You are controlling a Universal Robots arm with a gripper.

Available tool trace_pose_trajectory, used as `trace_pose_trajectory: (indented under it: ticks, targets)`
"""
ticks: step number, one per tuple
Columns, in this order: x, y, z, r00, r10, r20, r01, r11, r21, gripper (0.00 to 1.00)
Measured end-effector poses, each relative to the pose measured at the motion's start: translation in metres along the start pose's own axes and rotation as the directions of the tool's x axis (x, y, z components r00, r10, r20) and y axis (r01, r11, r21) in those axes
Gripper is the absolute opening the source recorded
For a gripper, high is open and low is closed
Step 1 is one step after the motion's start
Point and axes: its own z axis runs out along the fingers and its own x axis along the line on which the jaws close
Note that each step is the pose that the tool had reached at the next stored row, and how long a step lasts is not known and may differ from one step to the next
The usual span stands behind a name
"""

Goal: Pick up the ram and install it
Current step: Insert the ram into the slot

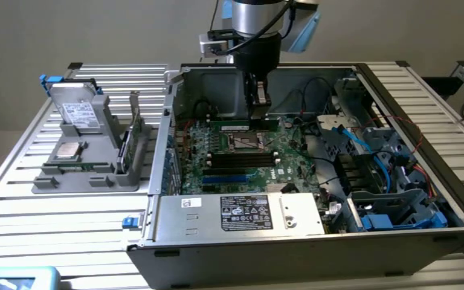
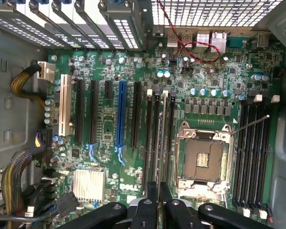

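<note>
The ram [image 1: 234, 125] is standing on edge just beside the empty processor socket [image 1: 243, 143], running along one side of it over the black memory slots [image 2: 155, 138]. The end effector [image 1: 258, 116] is pinching the stick from above, its fingers [image 2: 151, 202] nearly closed on the thin board. Whether the ram is sitting fully in a slot cannot be told. A second bank of memory slots [image 2: 252, 152] is lying on the socket's opposite side. The green motherboard [image 1: 296, 148] is surrounding the socket inside the open computer case [image 1: 296, 254]. Well to the exterior view's left of the socket, outside the case, a grey holder [image 1: 95, 178] is resting on the slatted bench [image 1: 22, 211], carrying a silver processor chip [image 1: 69, 151] and a hard drive [image 1: 77, 112].
</note>
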Motion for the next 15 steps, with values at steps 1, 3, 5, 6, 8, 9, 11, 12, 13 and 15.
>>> trace_pose_trajectory:
  ticks: [1,3,5,6,8,9,11,12,13,15]
  targets:
    - [0.001,0.0001,0.0012,1.0000,0.000,0.0002,0.000,1.0000,0.0003,0.14]
    - [0.001,0.0003,0.0038,1.0000,0.000,-0.0006,0.000,1.0000,0.0008,0.14]
    - [0.001,0.0004,0.0073,1.0000,0.000,-0.0007,0.000,1.0000,0.0014,0.14]
    - [0.001,0.0005,0.0092,1.0000,0.000,-0.0008,0.000,1.0000,0.0017,0.14]
    - [0.001,0.0006,0.0128,1.0000,0.000,-0.0008,0.000,1.0000,0.0024,0.14]
    - [0.000,0.0007,0.0146,1.0000,0.000,-0.0008,0.000,1.0000,0.0027,0.14]
    - [0.000,0.0009,0.0178,1.0000,0.000,-0.0012,0.000,1.0000,0.0034,0.14]
    - [0.000,0.0010,0.0193,1.0000,0.000,-0.0016,0.000,1.0000,0.0036,0.14]
    - [0.000,0.0010,0.0209,1.0000,0.000,-0.0020,0.000,1.0000,0.0038,0.14]
    - [0.000,0.0012,0.0243,1.0000,0.000,-0.0026,0.000,1.0000,0.0042,0.14]
